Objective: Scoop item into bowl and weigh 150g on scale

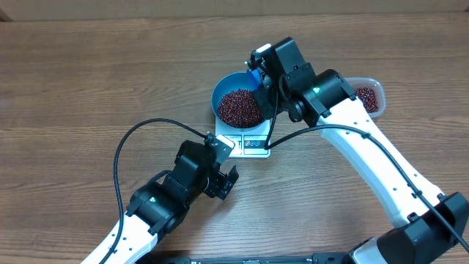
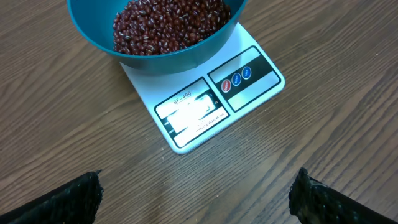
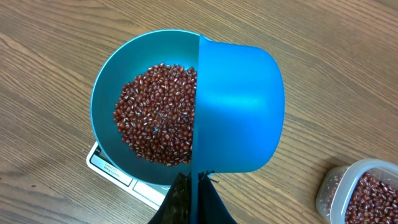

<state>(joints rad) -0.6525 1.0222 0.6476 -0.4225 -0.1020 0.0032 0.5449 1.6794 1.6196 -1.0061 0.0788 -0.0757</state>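
Observation:
The blue bowl (image 1: 238, 103) stands on the white scale (image 1: 253, 144) and holds a heap of dark red-brown beans (image 1: 239, 107). In the right wrist view the beans (image 3: 155, 115) fill only the lower part of the bowl (image 3: 115, 81), with the scale (image 3: 109, 169) showing under it. My right gripper (image 3: 195, 199) is shut on the handle of a small blue scoop (image 3: 239, 106), tipped on its side over the bowl's right rim. My left gripper (image 2: 196, 196) hangs open over bare table, just in front of the scale (image 2: 214, 99) and bowl (image 2: 155, 56).
A clear plastic tub (image 1: 368, 95) with more beans sits at the right behind the right arm, also seen as the tub (image 3: 360, 190) in the right wrist view. A black cable (image 1: 121, 165) loops over the table by the left arm.

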